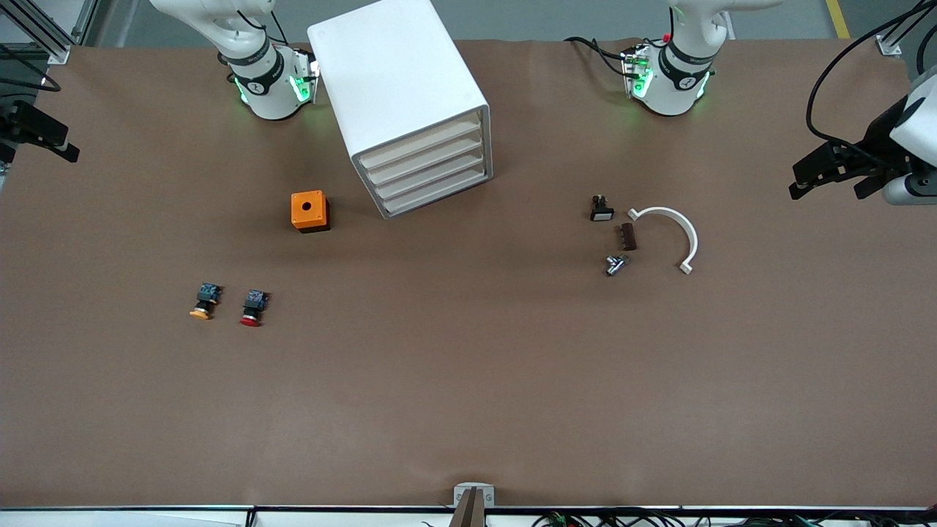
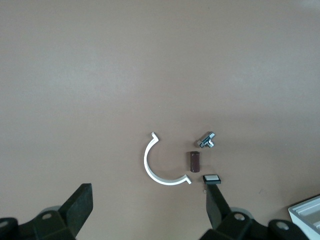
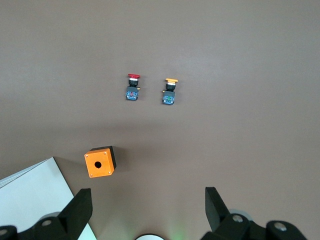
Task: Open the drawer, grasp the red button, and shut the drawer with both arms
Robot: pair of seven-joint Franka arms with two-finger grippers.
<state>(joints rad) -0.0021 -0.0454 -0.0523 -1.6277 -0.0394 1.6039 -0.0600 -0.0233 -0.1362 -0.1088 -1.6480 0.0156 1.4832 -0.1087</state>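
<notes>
button (image 1: 251, 308) sits on the table beside its orange-capped twin (image 1: 204, 301), nearer the camera than the shut drawer unit (image 1: 410, 110), while left gripper (image 2: 147, 212) and right gripper (image 3: 147, 210) both hang wide and empty.

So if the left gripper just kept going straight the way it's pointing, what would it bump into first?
Probably bare table. The left gripper, open, points down at the brown surface, with the white curved piece and the small brown block close to its line. Depth is hard to judge, so it might clip the curved piece.
</notes>
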